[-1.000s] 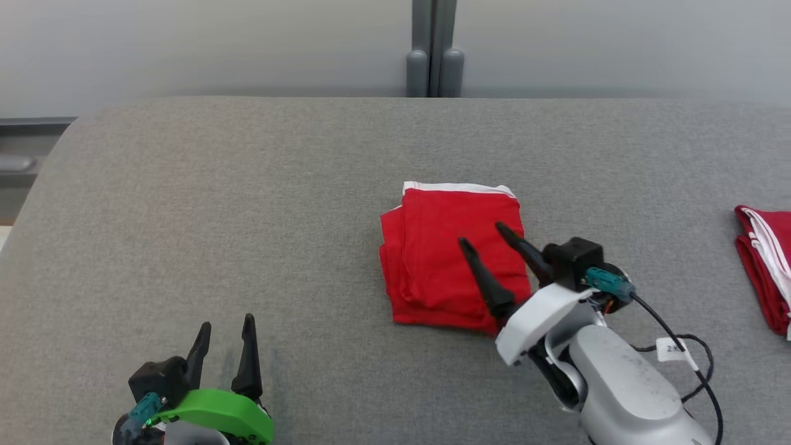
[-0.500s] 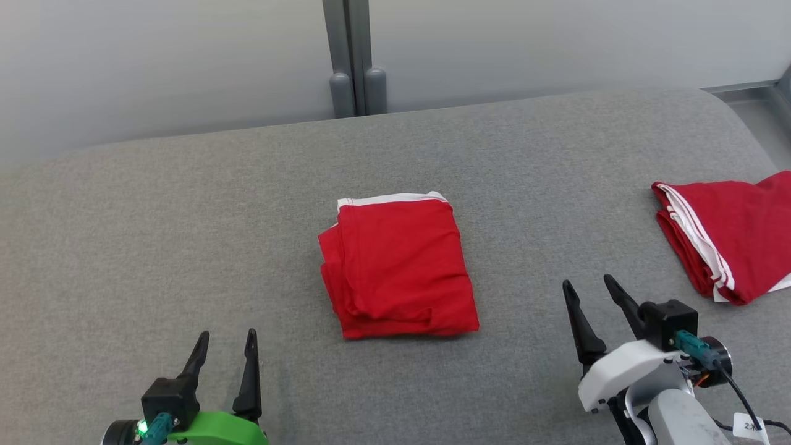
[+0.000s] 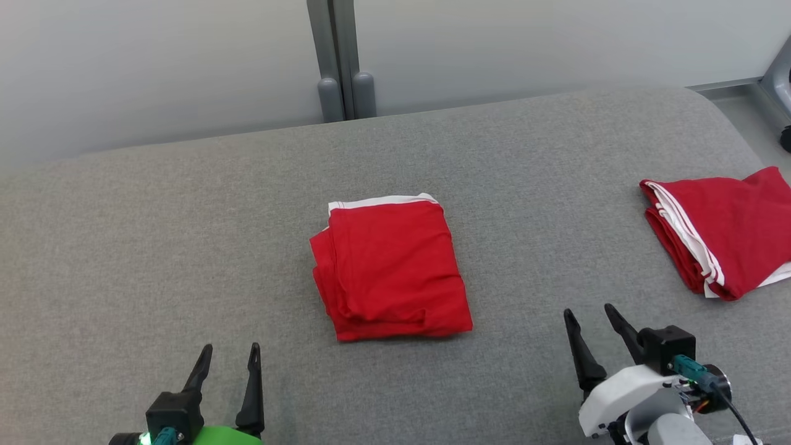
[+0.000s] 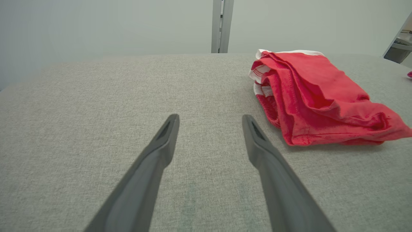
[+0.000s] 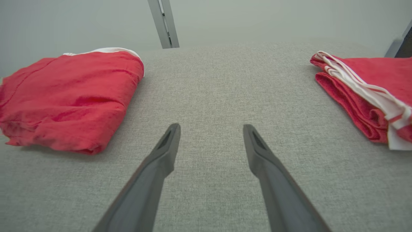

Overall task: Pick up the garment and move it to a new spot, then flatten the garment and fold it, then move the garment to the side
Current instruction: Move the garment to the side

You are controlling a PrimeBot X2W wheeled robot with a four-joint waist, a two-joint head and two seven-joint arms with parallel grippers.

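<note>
On the grey padded surface (image 3: 154, 247) in my head view, the folded red garment (image 3: 389, 272) lies flat near the middle, with a white band showing along its far edge. My left gripper (image 3: 230, 347) sits at the lower left and my right gripper (image 3: 587, 311) at the lower right. Both have their fingers spread and empty, and both are well apart from the garment. A second red garment (image 3: 723, 228) (white stripes run along its fold) lies far to the right.

From my left wrist, the left gripper (image 4: 210, 117) holds its two fingers wide apart over bare grey fabric. The folded red garment (image 4: 315, 93) lies ahead and to the right, untouched.

From my right wrist, the right gripper (image 5: 211, 127) is likewise splayed, with nothing between its fingers. The folded red garment (image 5: 70, 93) lies off to the left and the second red garment (image 5: 363, 93) off to the right, with bare grey between them.
</note>
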